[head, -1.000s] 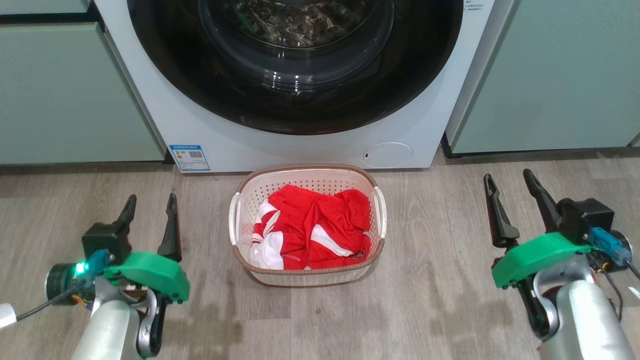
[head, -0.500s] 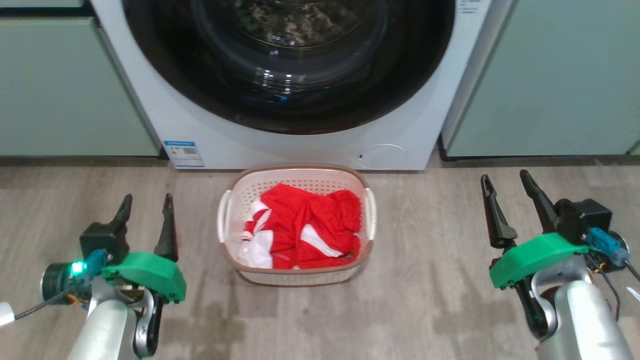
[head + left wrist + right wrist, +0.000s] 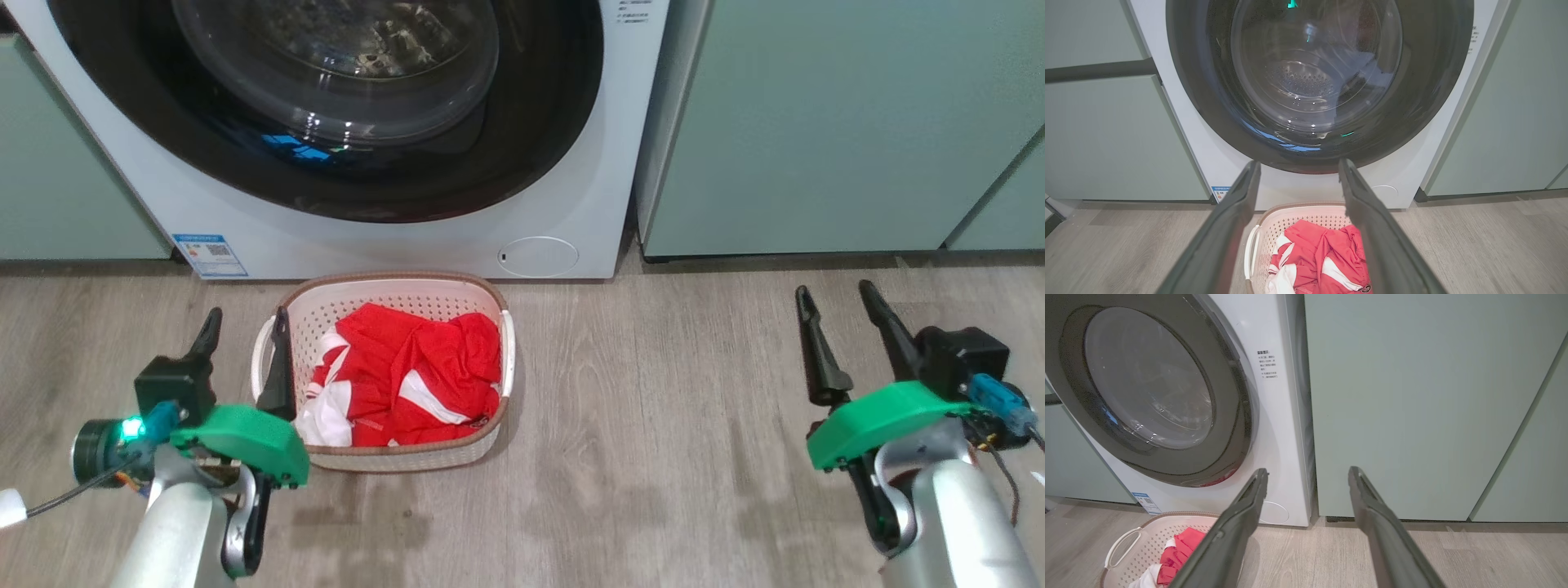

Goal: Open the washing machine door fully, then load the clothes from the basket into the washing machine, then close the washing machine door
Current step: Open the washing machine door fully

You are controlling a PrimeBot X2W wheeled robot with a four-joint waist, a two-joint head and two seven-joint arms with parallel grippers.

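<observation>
The washing machine [image 3: 588, 196] stands ahead with its door [image 3: 539, 139] lying shut against the front, black rim around a clear glass bowl. On the floor before it sits the basket [image 3: 408, 457], holding the red and white clothes [image 3: 408, 376]. My left gripper [image 3: 248, 314] hangs open just left of the basket, its right finger overlapping the basket's left rim in the head view. My right gripper [image 3: 834, 289] is open over bare floor, far right of the basket. The left wrist view looks past the left gripper [image 3: 1299, 162] at the door [image 3: 1192, 102] and the clothes [image 3: 1323, 257].
Pale green cabinets [image 3: 816, 122] flank the machine on both sides. A small round white flap [image 3: 539, 256] and a blue sticker [image 3: 209, 254] sit low on its front. Wood-look floor [image 3: 653, 425] spreads to the right of the basket.
The whole head picture has slid left, so the camera has turned right. Both grippers keep their places in the picture and stay open. The basket and door have not moved.
</observation>
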